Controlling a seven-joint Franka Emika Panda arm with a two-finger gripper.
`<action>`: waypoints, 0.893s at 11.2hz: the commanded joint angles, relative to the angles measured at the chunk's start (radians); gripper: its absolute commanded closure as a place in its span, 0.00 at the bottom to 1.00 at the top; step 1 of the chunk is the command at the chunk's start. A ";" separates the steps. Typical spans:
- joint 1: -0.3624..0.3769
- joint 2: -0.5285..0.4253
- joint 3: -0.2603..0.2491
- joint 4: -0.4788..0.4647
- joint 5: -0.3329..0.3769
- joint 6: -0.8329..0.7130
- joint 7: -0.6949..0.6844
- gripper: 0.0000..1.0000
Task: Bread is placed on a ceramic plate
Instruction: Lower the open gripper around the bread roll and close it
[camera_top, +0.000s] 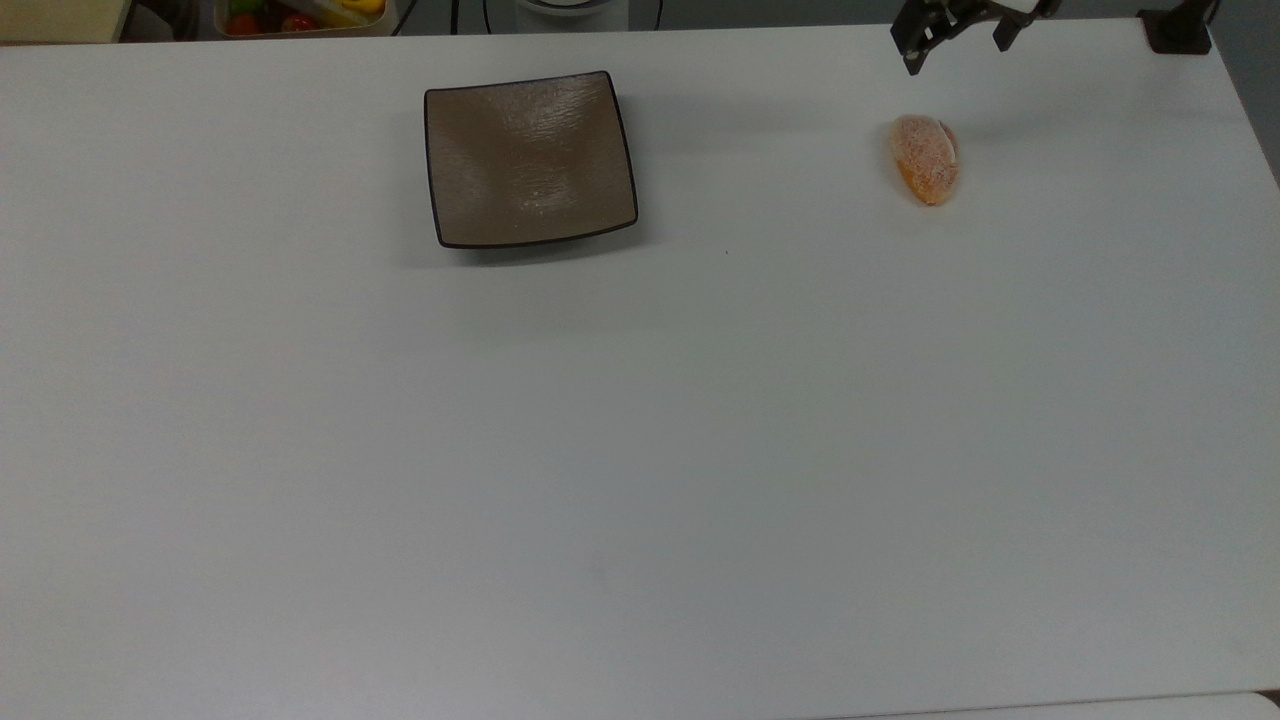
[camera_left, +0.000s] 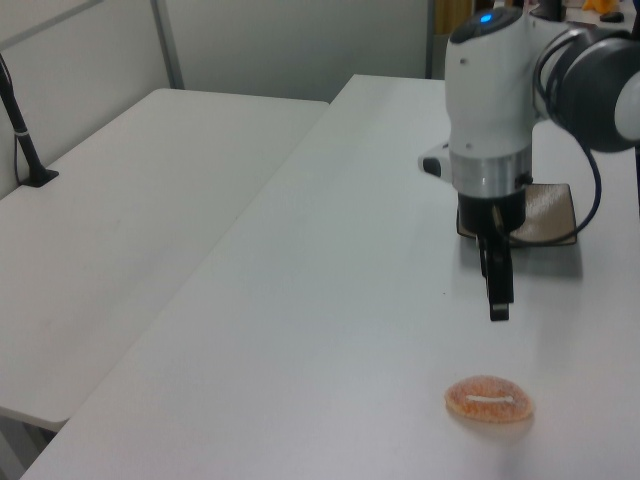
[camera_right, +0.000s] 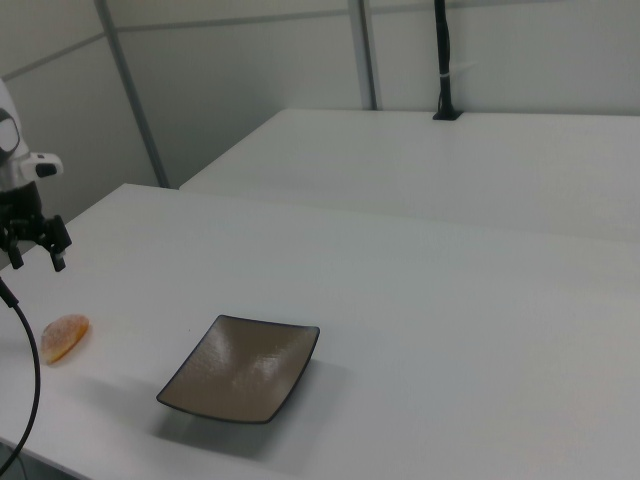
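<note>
The bread (camera_top: 924, 158), a small orange-brown sugared roll, lies on the white table toward the top view's right. The ceramic plate (camera_top: 530, 160), square, glossy and brown, sits well off to the top view's left with nothing in it. My gripper (camera_top: 955, 52) hangs open above the table just beyond the bread, holding nothing. In the left view the gripper (camera_left: 497, 300) points down a little short of the bread (camera_left: 489, 399), and the white arm covers part of the plate (camera_left: 552, 210). In the right view the gripper (camera_right: 35, 256) hovers above the bread (camera_right: 64, 336), left of the plate (camera_right: 240, 368).
A bin of colourful fruit (camera_top: 300, 15) stands past the table's far edge in the top view. A black clamp post (camera_top: 1178, 28) holds the far right corner. A second white table (camera_left: 130, 220) adjoins on the left view's left. A black cable (camera_right: 24, 350) hangs beside the bread.
</note>
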 joint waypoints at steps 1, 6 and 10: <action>0.044 0.032 -0.002 -0.058 -0.001 0.094 0.069 0.00; 0.070 0.038 -0.004 -0.211 -0.001 0.265 0.132 0.00; 0.067 0.097 -0.004 -0.233 -0.007 0.401 0.143 0.00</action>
